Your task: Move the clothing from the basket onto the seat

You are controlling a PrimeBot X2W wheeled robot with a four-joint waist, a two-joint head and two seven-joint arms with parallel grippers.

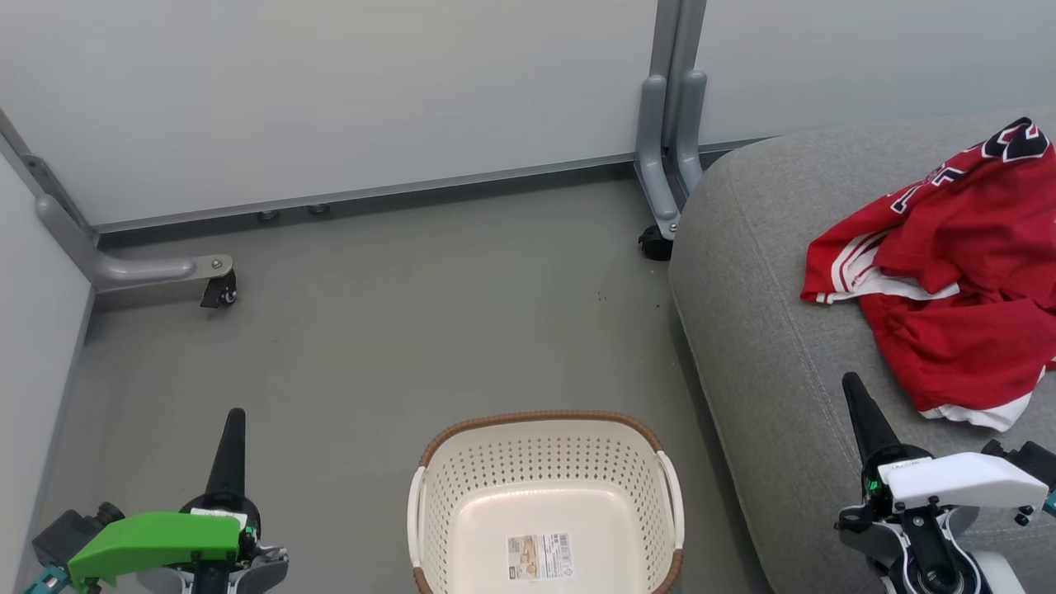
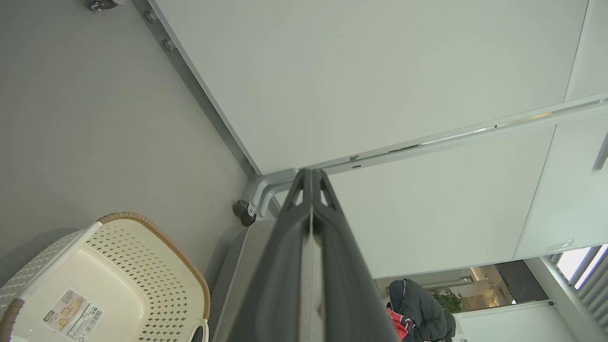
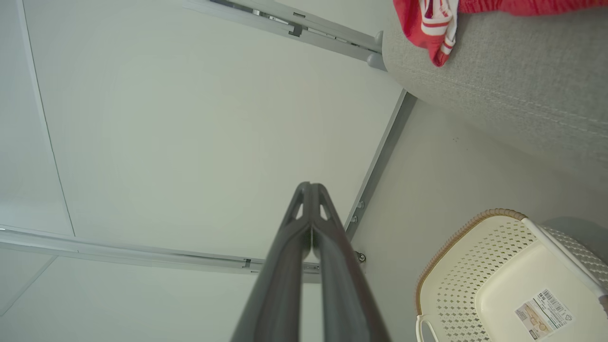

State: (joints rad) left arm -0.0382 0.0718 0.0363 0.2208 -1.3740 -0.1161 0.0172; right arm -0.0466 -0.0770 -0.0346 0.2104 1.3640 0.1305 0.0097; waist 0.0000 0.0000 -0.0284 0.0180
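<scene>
Red clothing (image 1: 949, 272): crumpled, white trim, black lettering, on grey seat (image 1: 767, 330) right of cream basket (image 1: 544, 487). Left claw (image 1: 237, 414), right claw (image 1: 850, 381): clenched, empty. Left wrist view adds dark jacket (image 2: 422, 311) far beyond basket.

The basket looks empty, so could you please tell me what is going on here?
The robot appears to have finished moving the laundry. The basket on the floor holds only its label sticker, and the red clothing lies crumpled on the grey seat. The left hand and the right hand are both shut and hold nothing.
</scene>
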